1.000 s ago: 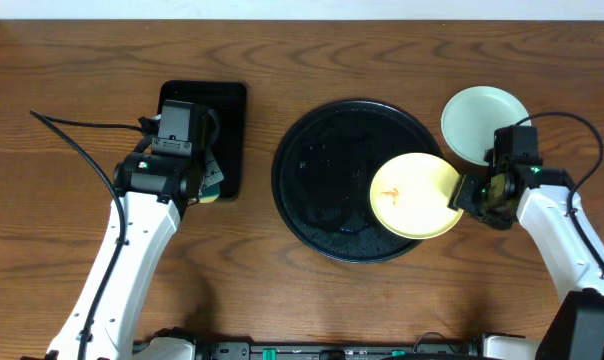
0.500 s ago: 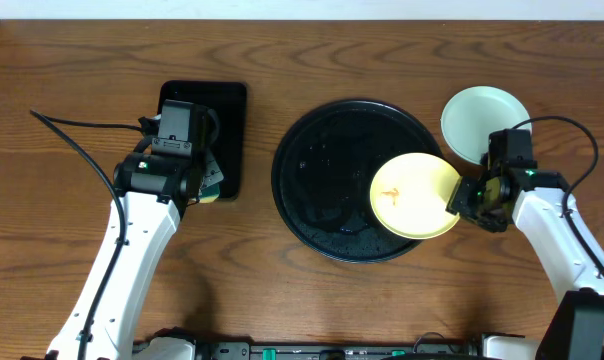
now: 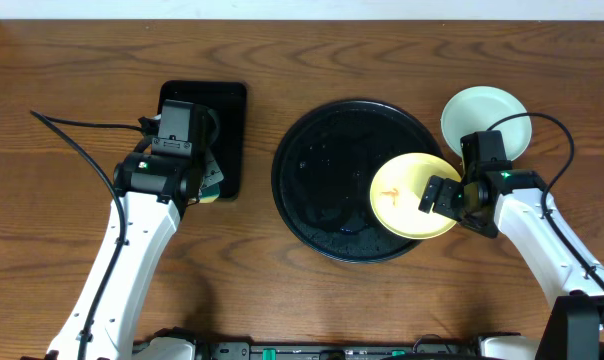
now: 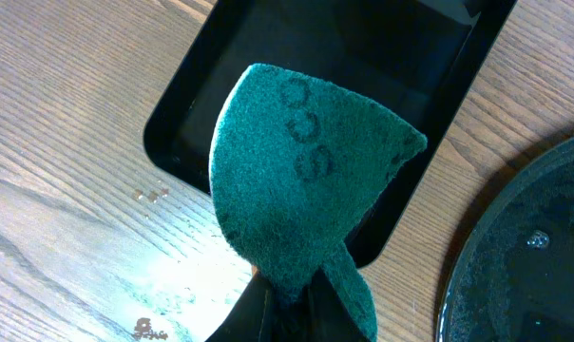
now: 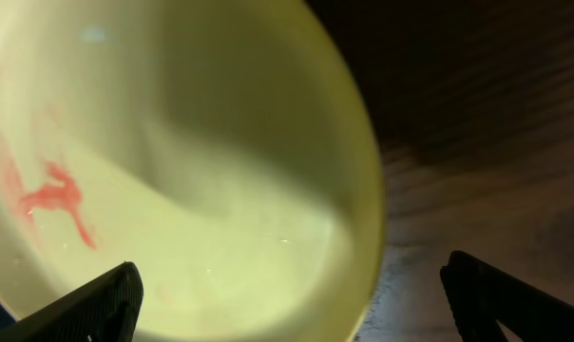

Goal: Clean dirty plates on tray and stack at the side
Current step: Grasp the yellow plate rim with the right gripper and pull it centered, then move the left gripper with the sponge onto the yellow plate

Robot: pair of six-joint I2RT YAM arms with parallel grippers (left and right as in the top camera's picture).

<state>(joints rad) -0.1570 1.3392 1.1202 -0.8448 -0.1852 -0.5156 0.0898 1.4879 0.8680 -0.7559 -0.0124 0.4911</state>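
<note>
A pale yellow plate (image 3: 407,195) with an orange-red smear lies on the right part of the large round black tray (image 3: 322,180), overhanging its rim. It fills the right wrist view (image 5: 173,171), smear at the left. My right gripper (image 3: 447,195) is open, its fingers straddling the plate's right edge (image 5: 292,304). A pale mint-green plate (image 3: 482,118) sits on the table at the far right. My left gripper (image 3: 197,190) is shut on a green scouring pad (image 4: 301,180), held above the small rectangular black tray (image 4: 344,57).
The rectangular black tray (image 3: 217,120) stands at the left of the round tray. The round tray's wet rim shows at the right edge of the left wrist view (image 4: 544,256). A black cable (image 3: 82,140) runs left of my left arm.
My right gripper has moved left over the yellow plate's right edge and its fingers have spread. The left arm has not moved.
</note>
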